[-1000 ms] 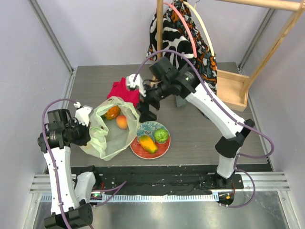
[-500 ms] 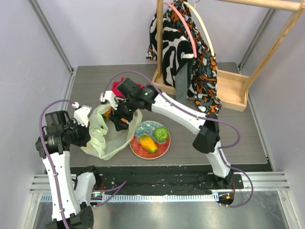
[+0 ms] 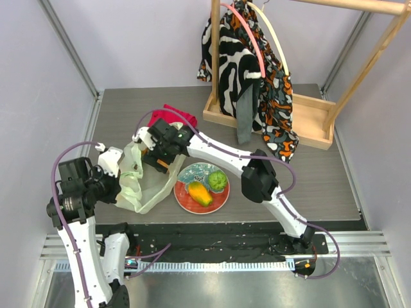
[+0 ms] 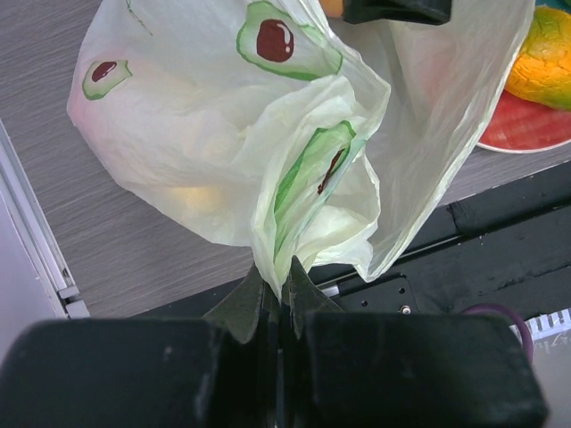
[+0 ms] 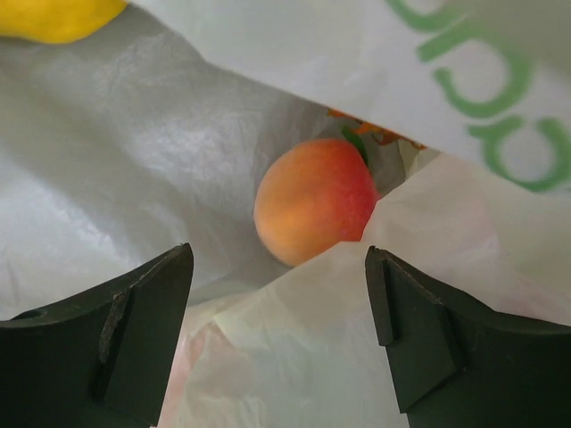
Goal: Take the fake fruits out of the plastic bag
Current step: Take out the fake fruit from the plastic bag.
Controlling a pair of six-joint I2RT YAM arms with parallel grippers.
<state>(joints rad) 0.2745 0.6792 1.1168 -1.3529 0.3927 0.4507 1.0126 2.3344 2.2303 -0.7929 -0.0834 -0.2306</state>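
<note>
Right wrist: peach [image 5: 314, 199] centred just ahead of spread-apart right claw [image 5: 277, 272]. Meanwhile left claw [image 4: 278, 299] clamps plastic bag [image 4: 205, 152].

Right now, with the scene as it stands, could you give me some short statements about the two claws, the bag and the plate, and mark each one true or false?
1. The left claw is shut on an edge of the plastic bag. True.
2. The right claw grips the peach. False: it is open inside the bag, and the peach lies ahead of it, untouched.
3. The plate holds two fruits. True: a mango and a green fruit.
4. The red cloth lies on the plate. False: it lies on the table, behind the bag.
</note>
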